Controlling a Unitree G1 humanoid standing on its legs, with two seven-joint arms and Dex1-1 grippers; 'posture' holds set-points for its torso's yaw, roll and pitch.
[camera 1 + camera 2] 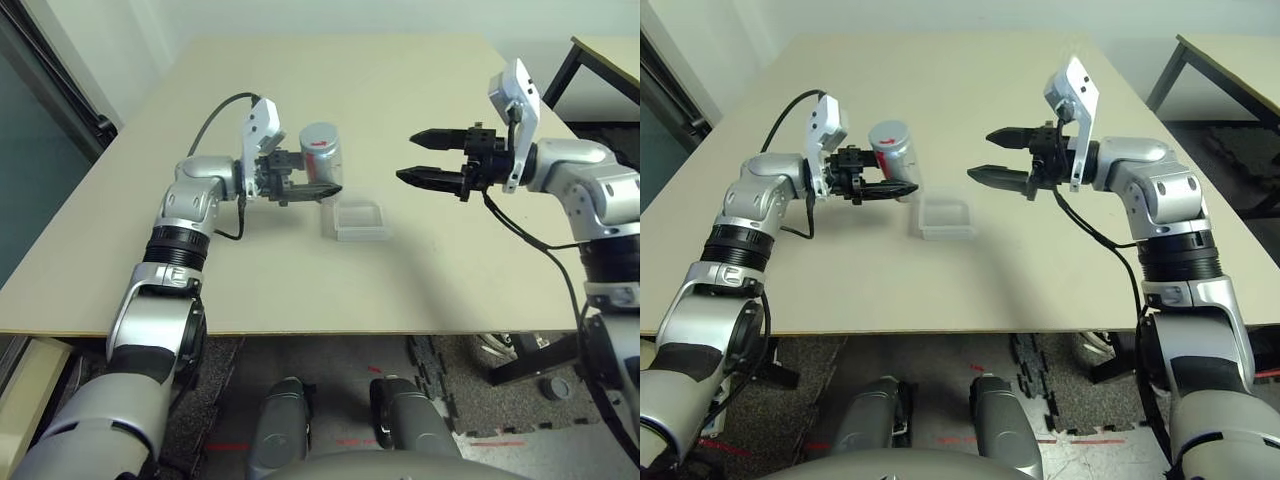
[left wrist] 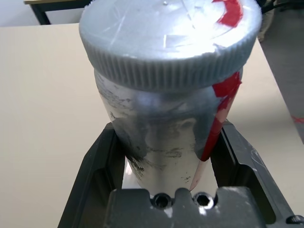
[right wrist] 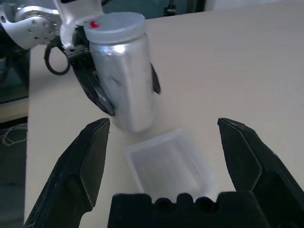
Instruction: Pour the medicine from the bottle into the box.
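Observation:
The bottle (image 1: 320,155) is a white-grey cylinder with a red stripe and a grey screw cap (image 2: 166,38) on top. It is held nearly upright in the air, near the left end of the box. My left gripper (image 1: 318,186) is shut on its lower body, one black finger (image 2: 95,166) on each side. The box (image 1: 360,218) is a shallow clear plastic tray lying on the table, with nothing visible in it. My right gripper (image 1: 407,157) hovers open to the right of the bottle and the box. Its fingers point left toward the bottle (image 3: 123,80), with the box (image 3: 168,164) ahead of them and lower down.
The beige table (image 1: 300,290) is bare in front of the box and behind the bottle. A second table with black legs (image 1: 600,60) stands at the back right. Dark panels (image 1: 40,130) line the left side beyond the table edge.

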